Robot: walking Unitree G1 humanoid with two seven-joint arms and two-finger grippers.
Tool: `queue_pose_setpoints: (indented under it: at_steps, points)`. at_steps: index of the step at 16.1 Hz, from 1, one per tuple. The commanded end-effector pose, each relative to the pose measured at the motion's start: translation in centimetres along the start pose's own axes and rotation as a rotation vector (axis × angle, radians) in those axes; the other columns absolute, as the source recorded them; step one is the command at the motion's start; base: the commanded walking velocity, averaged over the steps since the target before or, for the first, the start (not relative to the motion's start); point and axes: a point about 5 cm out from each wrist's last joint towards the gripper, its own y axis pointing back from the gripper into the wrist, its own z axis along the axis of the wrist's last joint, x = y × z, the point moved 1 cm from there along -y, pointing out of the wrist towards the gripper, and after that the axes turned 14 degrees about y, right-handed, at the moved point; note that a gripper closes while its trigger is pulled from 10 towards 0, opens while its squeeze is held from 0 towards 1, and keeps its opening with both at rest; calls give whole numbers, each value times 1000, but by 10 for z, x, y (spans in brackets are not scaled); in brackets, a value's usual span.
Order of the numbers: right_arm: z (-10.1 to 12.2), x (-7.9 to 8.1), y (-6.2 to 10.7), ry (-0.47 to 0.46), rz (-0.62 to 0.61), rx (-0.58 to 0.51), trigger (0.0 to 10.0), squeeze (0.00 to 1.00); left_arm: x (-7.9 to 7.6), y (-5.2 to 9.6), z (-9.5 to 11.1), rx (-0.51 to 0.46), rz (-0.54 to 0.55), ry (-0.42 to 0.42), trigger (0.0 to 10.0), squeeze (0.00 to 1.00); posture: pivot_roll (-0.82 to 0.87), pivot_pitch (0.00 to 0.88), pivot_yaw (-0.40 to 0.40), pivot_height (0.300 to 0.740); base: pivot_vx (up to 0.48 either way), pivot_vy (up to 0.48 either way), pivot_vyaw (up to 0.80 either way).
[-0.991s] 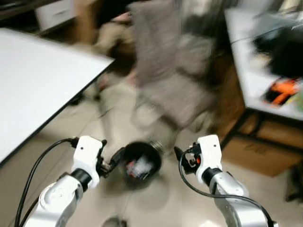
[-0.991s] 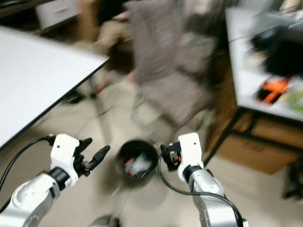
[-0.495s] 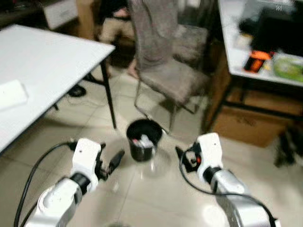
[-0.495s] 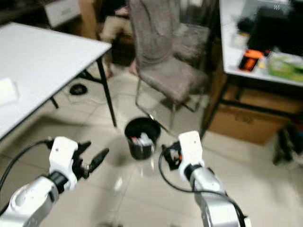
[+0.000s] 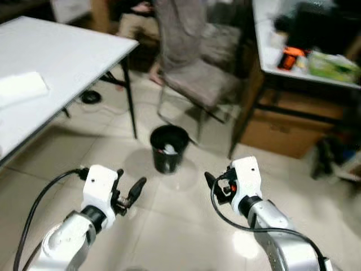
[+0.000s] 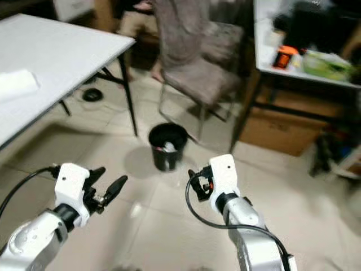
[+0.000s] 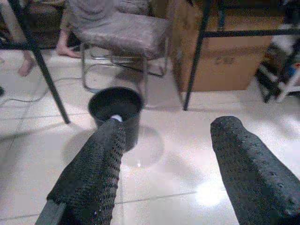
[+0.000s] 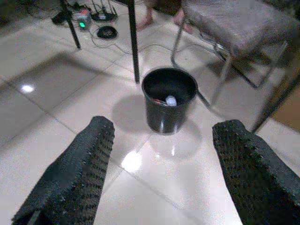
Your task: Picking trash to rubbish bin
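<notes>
Left gripper spread wide and empty over the shiny tile floor, right gripper likewise gaping with nothing between the fingers, both held out low and pointed toward the black rubbish bin. Bin upright on the tiles a bit ahead, between the two arms, some pale trash inside, just by the leg of the white table and in front of a grey padded chair. Further right, a cardboard box under a cluttered desk, plus somebody's bare feet behind the chair.
</notes>
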Motion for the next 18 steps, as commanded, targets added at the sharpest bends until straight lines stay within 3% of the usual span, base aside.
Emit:
queue_pose_setpoints:
  at_steps: [1, 6, 8, 9, 12, 18]
  points:
    - [4, 0, 0, 2, 6, -13, 10000, 0, 0, 2, 1, -3, 8, -1, 10000, 0, 77, 54, -77, 740, -311, 0, 0]
    - [10, 7, -1, 34, 61, -47, 10000, 0, 3, 8, 1, -20, 53, -4, 10000, 0, 81, 59, -86, 740, -242, 0, 0]
    - [19, 13, -2, 54, 113, -105, 10000, 0, 4, 8, 5, -50, 90, -5, 10000, 0, 86, 60, -88, 740, 0, 0, 800]
    - [28, 17, -3, 54, 130, -149, 10000, 0, 5, 6, 16, -121, 152, -48, 10000, 0, 86, 60, -88, 740, 0, 0, 800]
    - [35, 19, -5, 64, 148, -190, 10000, 0, 5, 3, 28, -186, 191, -96, 10000, 0, 105, 55, -95, 740, 0, 0, 800]
    - [43, 6, -12, 82, 98, -243, 10000, 0, 5, -6, 55, -295, 203, -134, 10000, 0, 114, 48, -98, 740, 0, 0, 800]
